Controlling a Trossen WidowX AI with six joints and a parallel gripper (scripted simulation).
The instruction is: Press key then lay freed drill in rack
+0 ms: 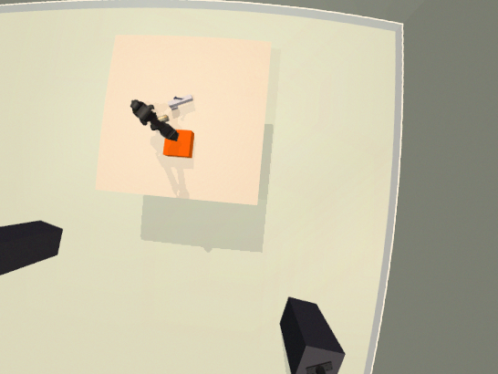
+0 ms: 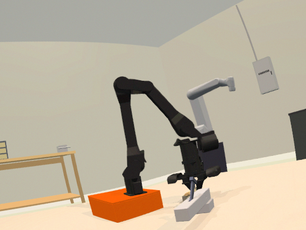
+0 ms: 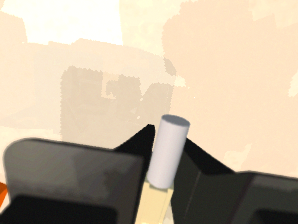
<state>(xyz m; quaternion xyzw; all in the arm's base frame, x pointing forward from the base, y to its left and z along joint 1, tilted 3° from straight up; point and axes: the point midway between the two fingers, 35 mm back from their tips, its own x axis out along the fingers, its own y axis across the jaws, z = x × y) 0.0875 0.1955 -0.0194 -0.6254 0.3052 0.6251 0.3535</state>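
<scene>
My gripper (image 1: 157,118) (image 2: 196,187) (image 3: 159,132) points down, low over the floor panel, and is shut on a light grey cylinder (image 3: 171,152) with a cream lower part, probably the drill. A small tan piece (image 1: 163,118) (image 2: 186,194) shows beside the fingers, partly hidden. A pale grey block (image 1: 182,101) (image 2: 191,205) stands close by, probably the rack. A slate-blue bar (image 2: 191,189) stands up at it. I cannot tell which part is the key, or whether the drill is still seated in something.
The black arm's base stands on an orange block (image 1: 180,148) (image 2: 103,208), close to the grey block. A pale grey arm (image 2: 203,91) stands in the background. A wooden bench (image 2: 42,157) is at the left. Two dark blocks (image 1: 27,244) (image 1: 306,326) are far from the gripper.
</scene>
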